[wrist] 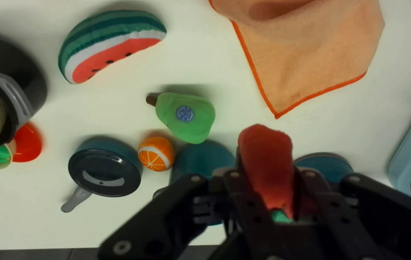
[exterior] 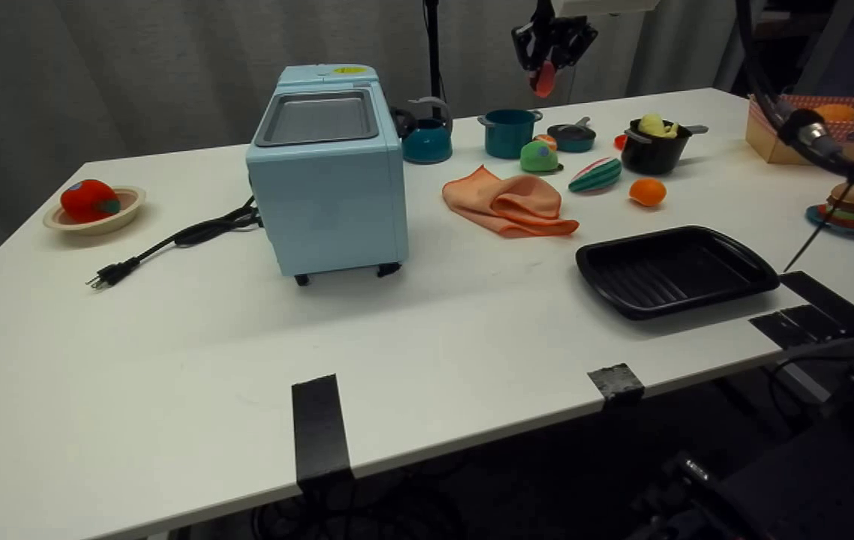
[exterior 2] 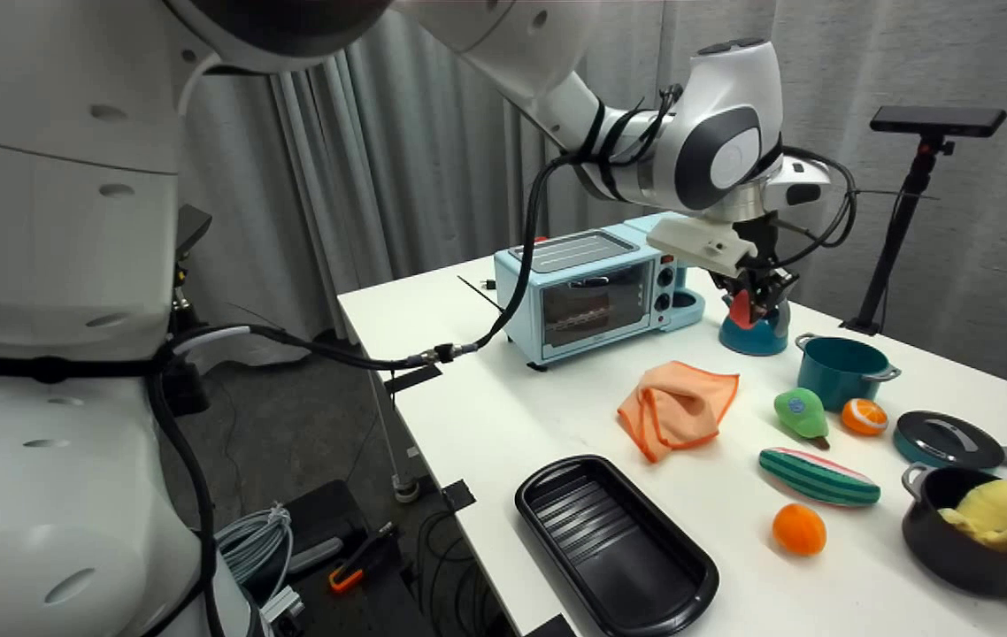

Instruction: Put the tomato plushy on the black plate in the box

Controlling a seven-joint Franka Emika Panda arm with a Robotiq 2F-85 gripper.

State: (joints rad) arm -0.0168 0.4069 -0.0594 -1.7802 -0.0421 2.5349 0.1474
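My gripper point(exterior: 545, 64) is shut on a red soft toy with a green patch. The fingers squeeze it from both sides; in the wrist view the toy point(wrist: 266, 155) bulges past the fingertips. In an exterior view the gripper point(exterior 2: 756, 292) holds the toy point(exterior 2: 741, 311) above the table, in front of the teal kettle. The black plate point(exterior: 682, 274) lies flat near the table edge, well away from the gripper. It also shows in an exterior view point(exterior 2: 614, 548), with nothing on it. The plate is out of the wrist view.
A blue toaster oven point(exterior 2: 601, 305), door shut, stands beside the gripper. An orange cloth point(exterior 2: 680, 407), green pear point(exterior 2: 802, 412), watermelon point(exterior 2: 818, 478), orange point(exterior 2: 798, 529) and pots lie around. A checked-lined box point(exterior: 772, 139) and a tan plate point(exterior: 128, 215) holding another red toy sit farther off.
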